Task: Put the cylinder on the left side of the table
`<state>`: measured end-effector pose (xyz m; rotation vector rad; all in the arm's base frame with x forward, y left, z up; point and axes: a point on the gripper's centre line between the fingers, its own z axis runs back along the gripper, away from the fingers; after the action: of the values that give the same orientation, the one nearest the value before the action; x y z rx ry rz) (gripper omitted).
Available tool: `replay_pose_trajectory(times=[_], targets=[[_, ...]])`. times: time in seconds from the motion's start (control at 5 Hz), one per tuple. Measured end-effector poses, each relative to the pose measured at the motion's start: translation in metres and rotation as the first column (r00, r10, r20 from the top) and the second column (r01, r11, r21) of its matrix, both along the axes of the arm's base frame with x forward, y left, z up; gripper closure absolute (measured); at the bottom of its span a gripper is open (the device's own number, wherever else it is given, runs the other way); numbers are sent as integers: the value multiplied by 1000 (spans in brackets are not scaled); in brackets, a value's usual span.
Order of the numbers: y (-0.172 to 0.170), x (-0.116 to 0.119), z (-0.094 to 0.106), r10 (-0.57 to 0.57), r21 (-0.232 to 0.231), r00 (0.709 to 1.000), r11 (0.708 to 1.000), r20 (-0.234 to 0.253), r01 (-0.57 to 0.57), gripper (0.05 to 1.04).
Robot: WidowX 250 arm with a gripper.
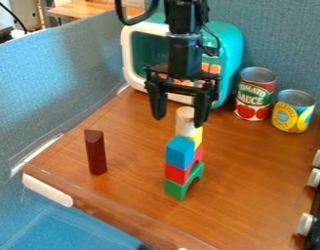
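Brown worktop ran across most of the frame. Teal toy microwave sat upper center, white door frame facing out. Tool hung upper center in front of it, fingers spread, pinching nothing. Block stack stood center: green arch, red arch, then blue and yellow blocks. Red-labelled can was upright upper right, just beside a shorter yellow-labelled can. Dark red block stood upright left of center. Pale cylinder was upright atop the stack, between the fingertips in the frame.
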<state>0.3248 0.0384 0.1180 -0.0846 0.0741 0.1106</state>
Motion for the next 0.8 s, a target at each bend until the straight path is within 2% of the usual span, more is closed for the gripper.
replay_pose_trajectory(times=[0.2, 0.4, 0.6, 0.8], targets=[[-1, 2, 1, 10, -13, 1000, 1000, 3, -10, 132], [-3, 4, 1, 13, -24, 1000, 1000, 16, -13, 426], [-3, 4, 1, 13, -20, 1000, 1000, 10, -13, 574], [-2, 2, 1, 7, -10, 1000, 1000, -2, -7, 575]])
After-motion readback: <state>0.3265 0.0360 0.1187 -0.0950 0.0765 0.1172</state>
